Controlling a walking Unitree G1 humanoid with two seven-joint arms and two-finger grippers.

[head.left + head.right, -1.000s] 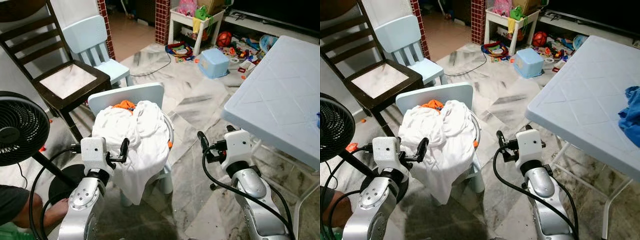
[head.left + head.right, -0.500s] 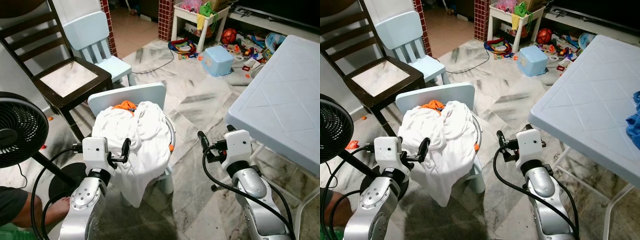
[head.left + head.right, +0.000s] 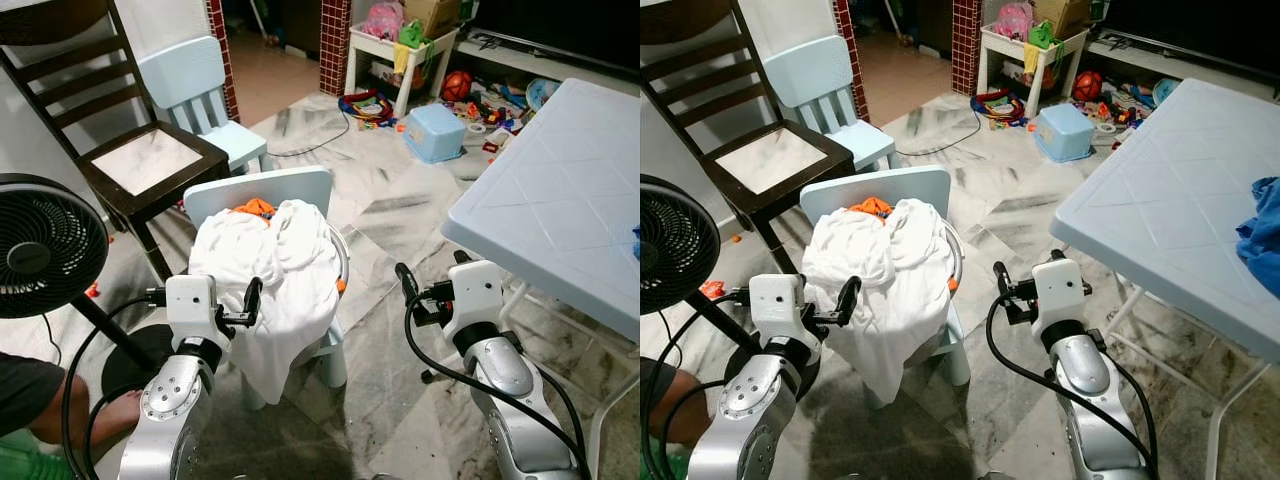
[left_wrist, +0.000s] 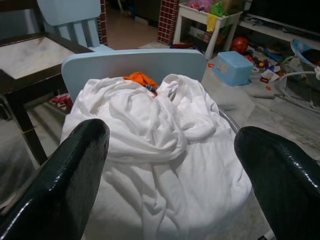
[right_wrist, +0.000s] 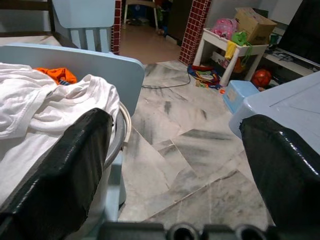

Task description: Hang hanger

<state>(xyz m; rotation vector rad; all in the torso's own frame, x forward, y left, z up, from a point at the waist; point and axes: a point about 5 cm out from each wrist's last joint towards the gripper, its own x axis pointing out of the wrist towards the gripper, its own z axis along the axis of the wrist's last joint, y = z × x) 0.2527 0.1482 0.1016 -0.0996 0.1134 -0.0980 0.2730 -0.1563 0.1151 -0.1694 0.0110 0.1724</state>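
A heap of white clothing (image 3: 270,262) lies over a small light blue chair (image 3: 262,188), with an orange garment (image 3: 250,208) at its top. A grey curved bar (image 3: 344,262), possibly the hanger, arcs round the heap's right side with an orange bit at its lower end. My left gripper (image 3: 250,298) is open, right at the heap's near left edge; its fingers (image 4: 75,170) frame the heap. My right gripper (image 3: 404,282) is open, right of the chair over the floor, and the grey bar (image 5: 121,131) lies beside its finger (image 5: 65,165).
A white folding table (image 3: 560,190) stands at the right with a blue cloth (image 3: 1262,220) on it. A black fan (image 3: 45,245), a dark wooden chair (image 3: 150,160) and another light blue chair (image 3: 200,80) stand at the left. A person's bare leg and foot are at lower left. Toys and a blue bin (image 3: 435,130) litter the far floor.
The whole view has drifted slightly, so the camera has moved. Both grippers keep the same open pose relative to the chair and the heap.
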